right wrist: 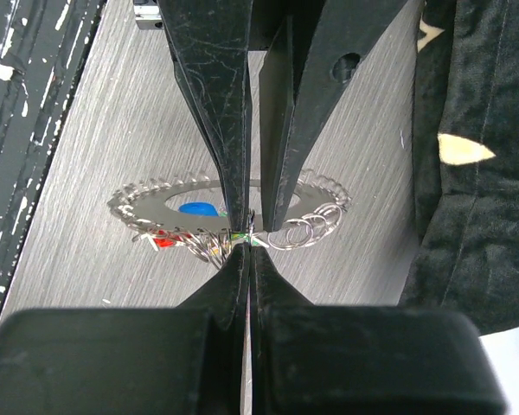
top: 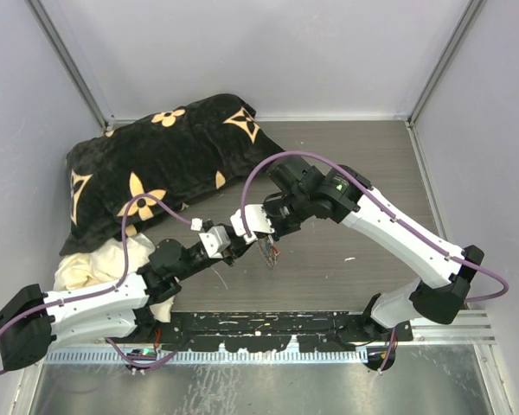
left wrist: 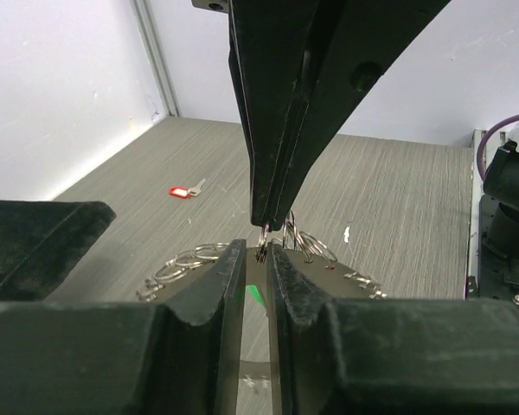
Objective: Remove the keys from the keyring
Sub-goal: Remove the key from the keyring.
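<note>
The keyring (right wrist: 147, 197), a silvery toothed coil loop, hangs steeply tilted above the table between both grippers. It also shows in the left wrist view (left wrist: 183, 259) and the top view (top: 269, 253). My left gripper (left wrist: 258, 252) is closing on the coil with a narrow gap between its pads; from the right wrist it comes down from above (right wrist: 261, 220). My right gripper (right wrist: 249, 244) is shut on a thin silvery ring part at the coil's near edge, tip to tip with the left (left wrist: 272, 226). A blue key head (right wrist: 197, 208) and a red one (right wrist: 161, 243) hang on the ring. A loose red key (left wrist: 183, 191) lies on the table.
A black pillow with gold flowers (top: 156, 160) fills the back left, with a cream cloth (top: 91, 264) in front of it. Several small split rings (right wrist: 316, 226) dangle from the coil. Walls enclose the table on three sides.
</note>
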{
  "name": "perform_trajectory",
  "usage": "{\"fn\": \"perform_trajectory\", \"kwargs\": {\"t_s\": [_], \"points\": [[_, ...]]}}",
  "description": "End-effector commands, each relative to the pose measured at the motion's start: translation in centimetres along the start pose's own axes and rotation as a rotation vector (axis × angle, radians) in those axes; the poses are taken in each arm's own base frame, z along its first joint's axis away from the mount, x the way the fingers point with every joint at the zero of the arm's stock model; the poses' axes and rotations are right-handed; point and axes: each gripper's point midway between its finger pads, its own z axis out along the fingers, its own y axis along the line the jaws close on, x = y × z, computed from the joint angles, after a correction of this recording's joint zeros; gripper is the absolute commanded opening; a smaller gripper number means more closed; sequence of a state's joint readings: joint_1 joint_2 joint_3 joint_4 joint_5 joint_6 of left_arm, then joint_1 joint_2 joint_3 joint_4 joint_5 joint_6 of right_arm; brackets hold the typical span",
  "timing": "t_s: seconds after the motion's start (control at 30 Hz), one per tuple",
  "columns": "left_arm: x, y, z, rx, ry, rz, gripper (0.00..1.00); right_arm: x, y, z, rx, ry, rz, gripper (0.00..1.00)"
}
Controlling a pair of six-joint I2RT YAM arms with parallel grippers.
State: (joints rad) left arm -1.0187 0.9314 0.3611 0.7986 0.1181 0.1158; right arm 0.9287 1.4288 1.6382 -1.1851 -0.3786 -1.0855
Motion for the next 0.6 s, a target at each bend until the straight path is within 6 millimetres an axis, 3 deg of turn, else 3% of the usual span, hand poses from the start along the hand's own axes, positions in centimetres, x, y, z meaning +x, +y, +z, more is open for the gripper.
{"fn": "perform_trajectory", "kwargs": {"t_s": [0.0,0.37,0.57], "points": [[-3.83,0.34,1.02,-0.001,-0.113,0.007,0.16,-2.03,-0.75,-1.02,0.054,-0.081,-0.021,0.01],[-3.66,0.04,1.23,0.016,-0.1,0.001,0.01,-2.24,-0.42,-0.69,0.034,-0.098,-0.01,0.01],[-3.28,-0.53,1.08,0.047,-0.083,0.005,0.0,-2.33,-0.12,-0.49,0.022,-0.108,0.006,0.03]]}}
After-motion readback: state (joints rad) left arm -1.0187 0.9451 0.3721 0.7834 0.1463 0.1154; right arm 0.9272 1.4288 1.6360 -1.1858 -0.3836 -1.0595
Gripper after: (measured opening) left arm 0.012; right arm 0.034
